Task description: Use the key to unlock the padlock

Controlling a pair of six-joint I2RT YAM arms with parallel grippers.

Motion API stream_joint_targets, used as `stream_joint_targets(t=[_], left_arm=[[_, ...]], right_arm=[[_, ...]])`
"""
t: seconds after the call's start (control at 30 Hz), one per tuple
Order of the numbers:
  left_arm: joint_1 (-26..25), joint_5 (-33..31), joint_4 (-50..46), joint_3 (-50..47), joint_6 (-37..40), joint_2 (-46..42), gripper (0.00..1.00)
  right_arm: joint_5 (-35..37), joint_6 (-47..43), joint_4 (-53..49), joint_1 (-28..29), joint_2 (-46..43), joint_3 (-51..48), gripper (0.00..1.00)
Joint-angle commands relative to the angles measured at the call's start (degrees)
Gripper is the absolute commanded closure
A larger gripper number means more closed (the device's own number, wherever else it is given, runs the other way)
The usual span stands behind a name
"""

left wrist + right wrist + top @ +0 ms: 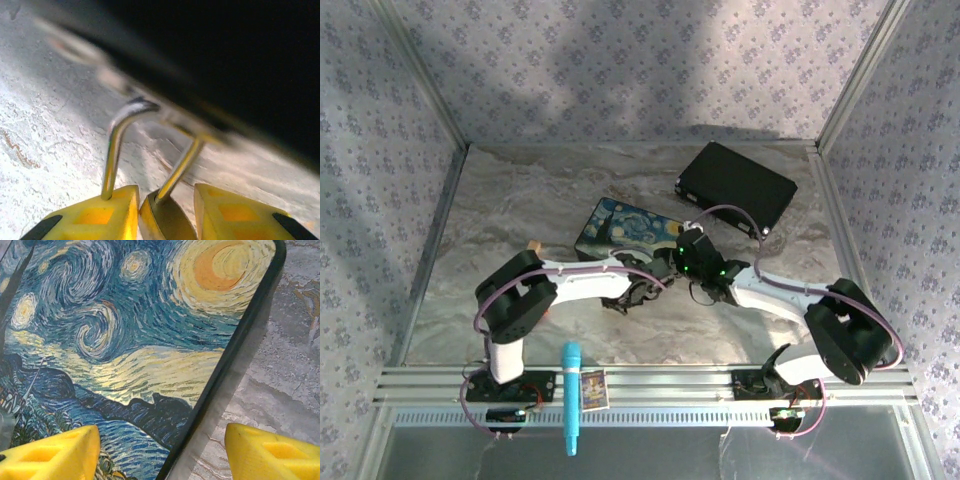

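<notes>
In the left wrist view the small brass padlock [167, 222] sits between my yellow fingers [107, 215], and my left gripper [164, 200] is partly open around its body. Its silvery shackle [116, 145] rises from the jaws toward a dark blurred mass overhead. One shackle leg enters the body and the other ends behind the left finger. In the top view the left gripper [633, 293] is low over the table's middle. My right gripper [160, 455] stands open over the near edge of the Starry Night box [130, 340], with nothing between its fingers. The key cannot be made out.
The Starry Night box [625, 228] lies mid-table, just behind both grippers. A black case [735, 185] lies at the back right. A small tan block [534, 245] sits left of the painted box. A teal pen [570, 395] and a small card [594, 388] rest on the front rail.
</notes>
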Motion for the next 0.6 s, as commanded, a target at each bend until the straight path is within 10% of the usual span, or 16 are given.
stream_joint_targets(t=[0.0,0.4,0.57], left_arm=[[-2.5,-0.7,-8.0,1.9,-0.7,3.8,0.66],[-5.3,0.1,-6.8,2.0,-0.8,-0.1,0.59],[-3.9,-1.7,-5.1,0.3,2.5,-8.5,0.24]], right_arm=[[0.7,1.9,-2.1,-0.2,1.6,-0.6,0.33],[-1.0,0.5,-1.0,-2.5,2.6,0.5,0.33],[-3.0,-4.5,-4.0,-3.7,1.9,4.5,0.30]])
